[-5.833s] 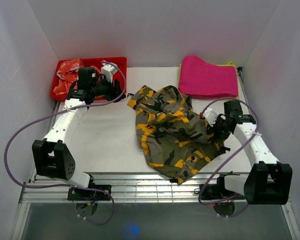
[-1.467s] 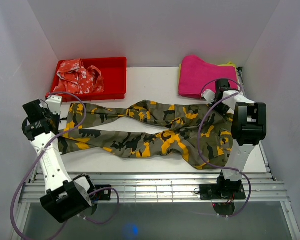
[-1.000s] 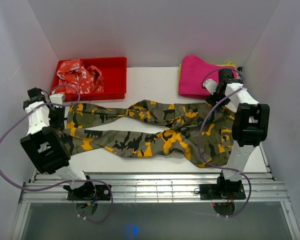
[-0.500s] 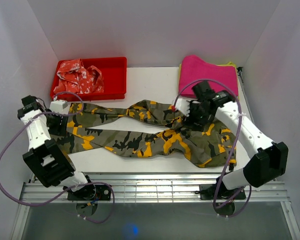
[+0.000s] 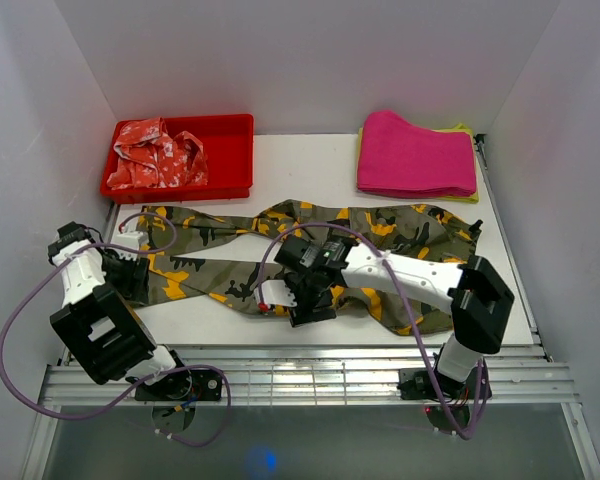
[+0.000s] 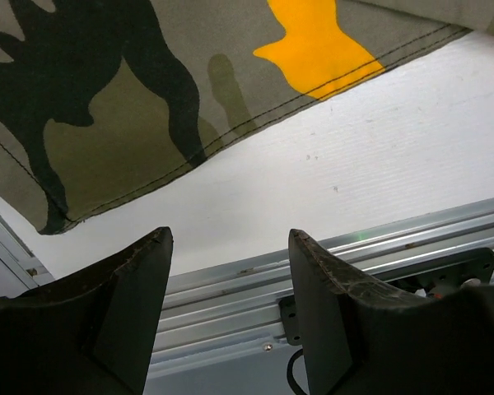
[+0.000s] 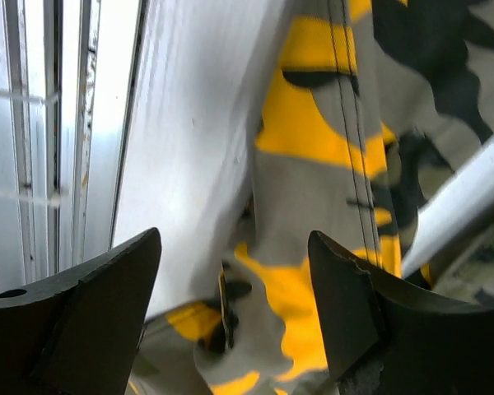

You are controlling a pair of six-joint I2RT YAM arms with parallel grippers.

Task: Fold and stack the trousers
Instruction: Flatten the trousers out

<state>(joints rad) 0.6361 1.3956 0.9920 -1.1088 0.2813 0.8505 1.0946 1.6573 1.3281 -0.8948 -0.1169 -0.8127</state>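
left fingers [image 6: 115, 321] spread wide and empty, just beside the hem of the near leg; right fingers [image 7: 90, 321] likewise parted, gripping nothing, over that leg's near edge at mid-length. the trousers [image 5: 380, 235] lie spread lengthwise on the desk [image 5: 310, 160], legs leftward, waist rightward. judged step: start of the first fold; next, both should close on the near edge and carry it over the far leg.
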